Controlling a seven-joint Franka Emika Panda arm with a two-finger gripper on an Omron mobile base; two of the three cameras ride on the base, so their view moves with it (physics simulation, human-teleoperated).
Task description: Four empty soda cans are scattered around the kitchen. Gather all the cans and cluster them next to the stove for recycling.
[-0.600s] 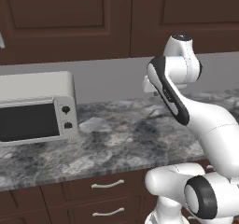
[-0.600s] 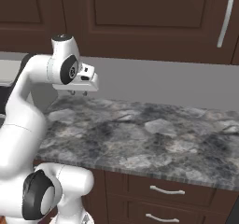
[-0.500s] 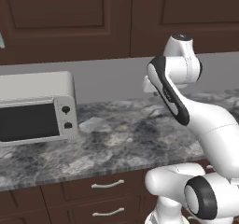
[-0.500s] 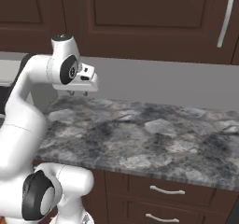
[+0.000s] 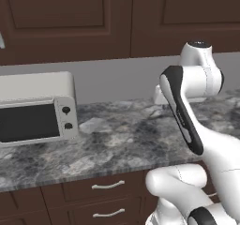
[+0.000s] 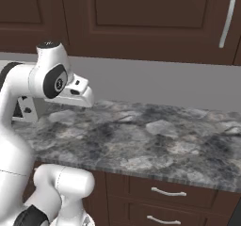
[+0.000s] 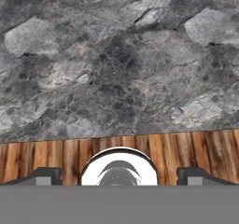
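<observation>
While hovering above the granite counter [image 7: 121, 69], pincer [image 7: 119, 174] spread wide, gripping nothing. Dark fingertips [image 7: 44, 175] well apart, wooden floor [image 7: 56, 155] beneath. Whereabouts of soda cans and stove impossible to tell. Toaster oven [image 5: 35, 108] off to its left.

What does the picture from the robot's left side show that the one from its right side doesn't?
The left base view alone shows most of a boxy grey toaster oven standing on the counter, with two dark knobs on its front. The right base view alone shows a long silver handle on a cabinet at the upper right. Both show the speckled grey stone counter, the dark wooden cabinets above it, the drawers with curved handles below it, and the white arm bent over the counter.
</observation>
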